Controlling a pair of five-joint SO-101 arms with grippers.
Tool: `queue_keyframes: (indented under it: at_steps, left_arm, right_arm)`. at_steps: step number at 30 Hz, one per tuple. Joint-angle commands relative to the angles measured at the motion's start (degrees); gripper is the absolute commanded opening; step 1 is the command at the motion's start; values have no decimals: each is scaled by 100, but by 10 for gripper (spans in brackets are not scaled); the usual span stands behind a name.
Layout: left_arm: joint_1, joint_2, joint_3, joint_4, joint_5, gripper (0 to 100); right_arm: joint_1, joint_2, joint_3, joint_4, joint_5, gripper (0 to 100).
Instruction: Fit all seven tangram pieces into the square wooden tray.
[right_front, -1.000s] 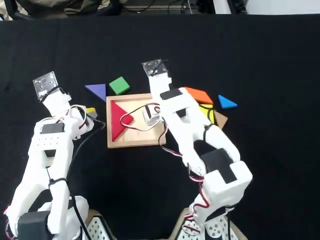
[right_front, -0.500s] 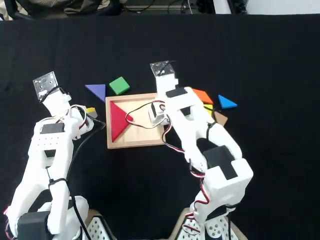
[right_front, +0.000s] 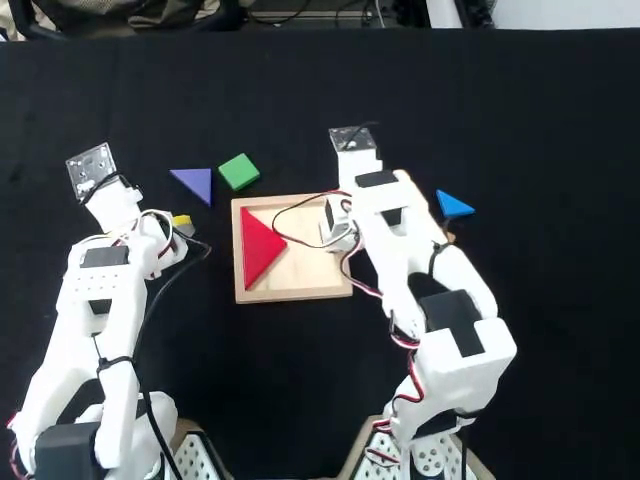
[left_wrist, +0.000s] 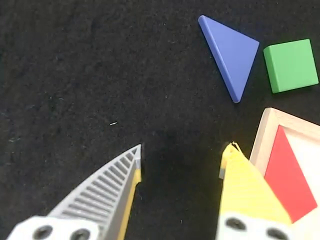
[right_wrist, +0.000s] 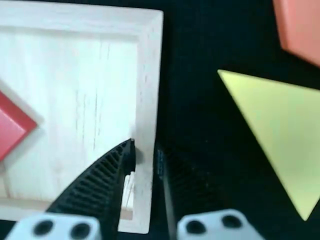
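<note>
Straddling one side wall, the right gripper (right_wrist: 145, 152) is clenched on the square wooden tray (right_wrist: 149, 75), which is set on the black table (right_front: 550, 120), presumably so it can be dragged. A red triangular piece (right_front: 258, 245) is seated inside. The left gripper (left_wrist: 182, 155) is held spread, empty, nearby.

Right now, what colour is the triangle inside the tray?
Red: the triangle in the tray shows best in the high view.

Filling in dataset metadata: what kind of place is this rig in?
Probably a lab or office bench for robot trials: a table under black cloth, two white arms mounted side by side, loose cables beyond the far edge, and a wooden tray puzzle as the test task.
</note>
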Motion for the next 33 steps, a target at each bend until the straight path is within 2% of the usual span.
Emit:
queue_keyframes:
  at_steps: [1, 4, 9, 11, 13, 17, 20, 25, 33]
  left_arm:
    - [-22, -18, -57, -79, 26, 260]
    - [-22, -18, -66, -79, 26, 260]
    - [-22, -18, -75, -79, 26, 260]
    - [-22, -18, -75, -79, 26, 260]
    - [-22, -18, -75, -79, 26, 260]
    - [-31, -18, -66, -79, 26, 260]
    - [-31, -9, -66, -79, 26, 260]
    - [-31, -9, -84, -88, 26, 260]
    - [-31, -9, 57, -404, 18, 260]
  right_arm:
    - [193, -31, -171, 105, 0, 21]
    - [167, -101, -180, 273, 202, 59]
    - [193, -813, 215, 114, 264, 313]
    - [193, -1209, 409, 62, 404, 360]
    - [255, -1745, 435, 141, 624, 360]
    - [756, -2774, 532, 255, 1890, 360]
    - [1108, -2932, 708, 158, 3024, 360]
    - [1275, -1974, 541, 70, 4422, 360]
    - [1292, -295, -303, 70, 5697, 360]
